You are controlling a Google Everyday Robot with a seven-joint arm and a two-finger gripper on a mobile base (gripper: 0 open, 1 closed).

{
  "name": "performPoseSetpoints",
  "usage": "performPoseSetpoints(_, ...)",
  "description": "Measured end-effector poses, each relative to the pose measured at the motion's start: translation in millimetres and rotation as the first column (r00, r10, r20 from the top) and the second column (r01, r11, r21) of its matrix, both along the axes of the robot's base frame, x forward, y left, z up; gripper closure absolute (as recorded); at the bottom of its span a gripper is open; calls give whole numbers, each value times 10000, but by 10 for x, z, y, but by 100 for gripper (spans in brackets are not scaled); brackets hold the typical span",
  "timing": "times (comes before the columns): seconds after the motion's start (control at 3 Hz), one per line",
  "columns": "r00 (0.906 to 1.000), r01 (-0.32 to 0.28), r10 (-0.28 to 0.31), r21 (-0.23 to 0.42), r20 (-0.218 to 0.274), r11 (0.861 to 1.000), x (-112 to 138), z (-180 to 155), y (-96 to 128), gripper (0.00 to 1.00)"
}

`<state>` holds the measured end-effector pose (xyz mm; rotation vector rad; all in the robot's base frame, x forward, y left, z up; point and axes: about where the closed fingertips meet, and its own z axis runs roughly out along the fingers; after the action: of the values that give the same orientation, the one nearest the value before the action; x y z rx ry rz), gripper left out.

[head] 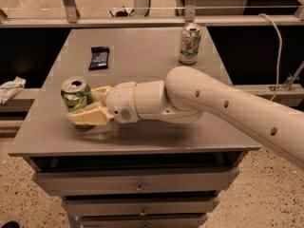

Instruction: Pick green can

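The green can stands upright near the front left of the grey table, silver top with its opening facing up. My gripper reaches in from the right at the end of the white arm. It is closing, with one pale finger in front of the can's base and the other finger behind the can's right side. The can sits partly between them. Whether the fingers touch the can I cannot tell.
A white and silver can stands at the back right of the table. A dark blue packet lies at the back left. Drawers sit below the table top. A crumpled white item lies on a shelf to the left.
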<state>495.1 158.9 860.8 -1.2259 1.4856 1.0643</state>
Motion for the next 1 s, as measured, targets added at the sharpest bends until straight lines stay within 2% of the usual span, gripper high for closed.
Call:
performPoseSetpoints(0.33,9992,214,-213,-40,340,9998,27,106,-91,81)
performPoseSetpoints(0.67,9929,603,-574,-245,1042,9979,114,376,-294,100)
performPoseSetpoints(1.0,9763,1127,-1036,-375,1903,9929,231,755,-542,100)
